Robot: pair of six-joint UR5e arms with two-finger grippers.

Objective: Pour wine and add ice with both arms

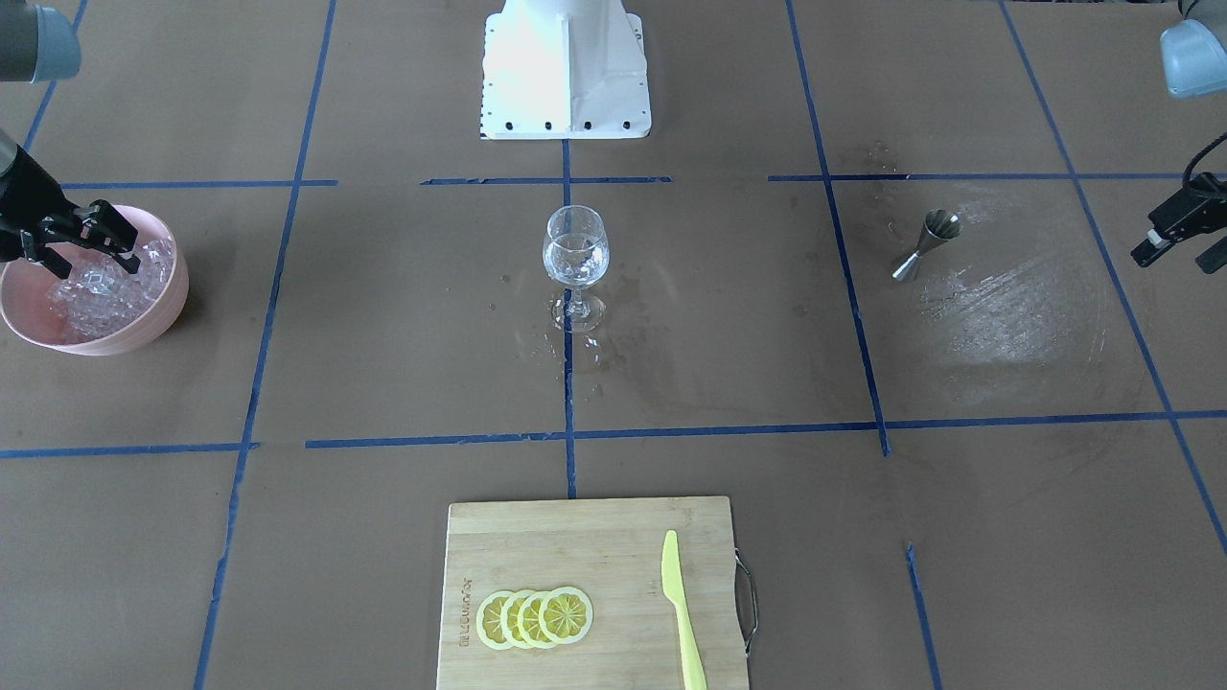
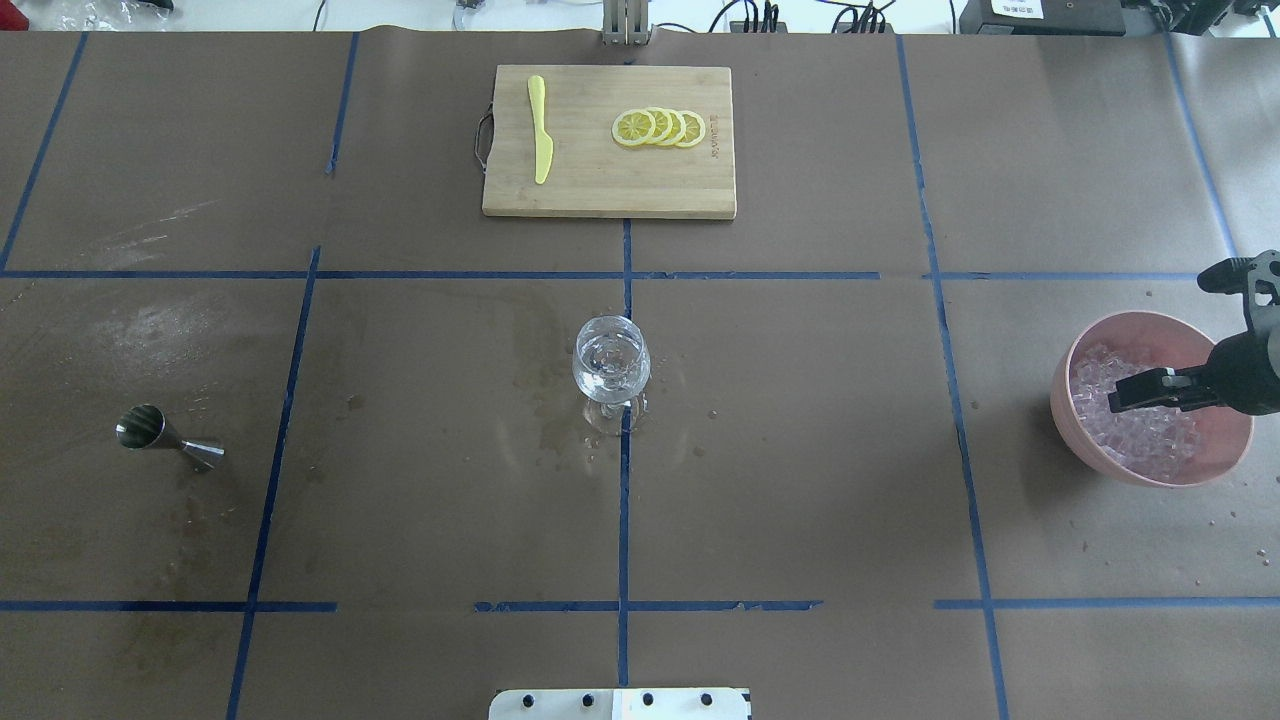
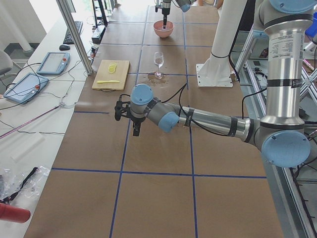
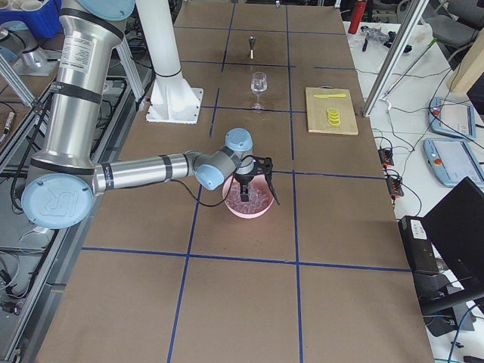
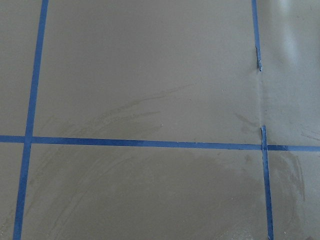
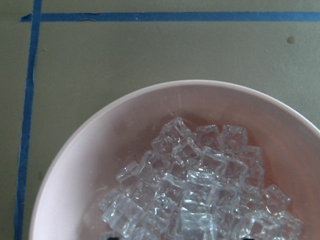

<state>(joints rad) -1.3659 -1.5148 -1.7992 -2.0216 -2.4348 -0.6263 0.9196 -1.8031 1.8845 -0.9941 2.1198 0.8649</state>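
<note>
The ice (image 1: pixel 101 287) is a heap of clear chunks in a pink bowl (image 1: pixel 163 307) at the table's right end; it also shows in the overhead view (image 2: pixel 1140 425) and in the right wrist view (image 6: pixel 200 190). My right gripper (image 1: pixel 86 251) hangs open just above the ice, over the bowl (image 2: pixel 1065 380), and holds nothing. The stemmed glass (image 1: pixel 575 259) stands upright at the table's centre with clear liquid in it. My left gripper (image 1: pixel 1171 257) is open and empty above bare table at the left end, beyond a steel jigger (image 1: pixel 928 241).
A wooden cutting board (image 1: pixel 575 546) on the far side carries overlapping lemon slices (image 1: pixel 535 616) and a yellow knife (image 1: pixel 681 604). The white base block (image 1: pixel 566 67) stands at the robot's side. Wet patches lie around the glass foot and near the jigger.
</note>
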